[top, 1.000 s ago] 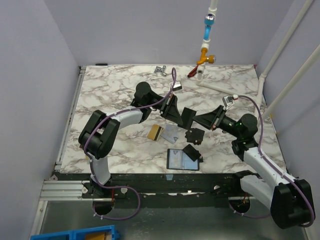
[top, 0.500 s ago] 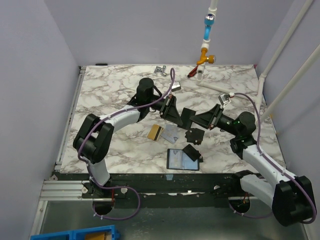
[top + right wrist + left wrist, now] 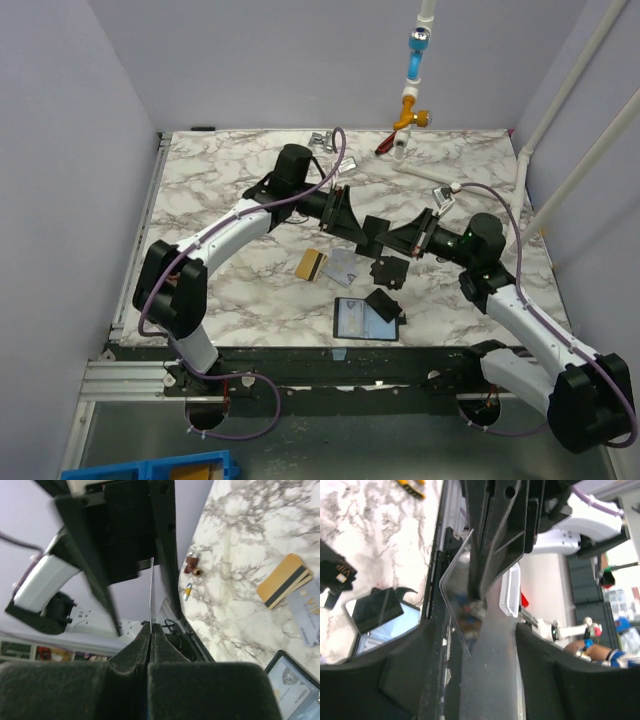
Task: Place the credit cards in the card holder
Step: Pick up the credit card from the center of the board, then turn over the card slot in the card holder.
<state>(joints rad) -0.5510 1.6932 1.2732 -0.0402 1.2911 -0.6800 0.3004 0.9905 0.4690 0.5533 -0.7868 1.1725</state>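
A thin black card (image 3: 151, 587), seen edge-on, is pinched in my shut right gripper (image 3: 151, 627) above the table's middle. My left gripper (image 3: 475, 630) is open, its fingers either side of that same card (image 3: 456, 592) without pressing it. In the top view the two grippers meet tip to tip, left (image 3: 370, 232) and right (image 3: 397, 241). On the marble below lie a gold-tan credit card with a dark stripe (image 3: 310, 264) and a pale grey-blue one (image 3: 346, 267). The card holder (image 3: 352, 318) lies open near the front edge, bluish lining up, a black flap across its right part.
A smaller black case (image 3: 388, 270) lies just under the grippers. At the back stand an orange and blue valve (image 3: 410, 108), a white pipe (image 3: 432, 173) and metal clips (image 3: 322, 140). The table's front edge runs close in front of the card holder (image 3: 395, 622).
My left gripper has opened and let go of the thin card, while my right gripper has shut on it. The left elbow has swung slightly outward.
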